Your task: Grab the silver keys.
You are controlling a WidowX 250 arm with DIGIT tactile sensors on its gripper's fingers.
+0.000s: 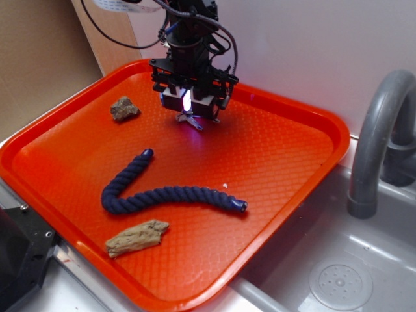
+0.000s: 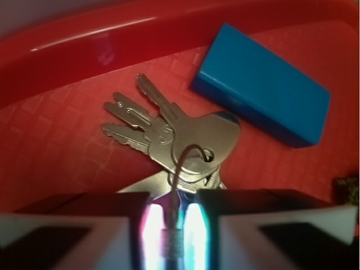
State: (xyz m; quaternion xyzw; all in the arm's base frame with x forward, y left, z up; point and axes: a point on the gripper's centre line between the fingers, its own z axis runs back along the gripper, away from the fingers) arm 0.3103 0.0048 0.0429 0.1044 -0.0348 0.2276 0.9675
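Your jaws, near shut, pinch only the wire loop of the keys (image 2: pixel 169 138), which hang just over the tray (image 2: pixel 50 169) beside the block (image 2: pixel 261 84); expect slippage.

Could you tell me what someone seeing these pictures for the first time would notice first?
Probably the bright orange tray filling the exterior view beside a grey sink, with the gripper low over its far side. In the wrist view, the silver keys fan out just ahead of the fingers, their wire loop running up between the two pads, and a blue block lies beside them. A dark blue rope curls across the tray's middle.
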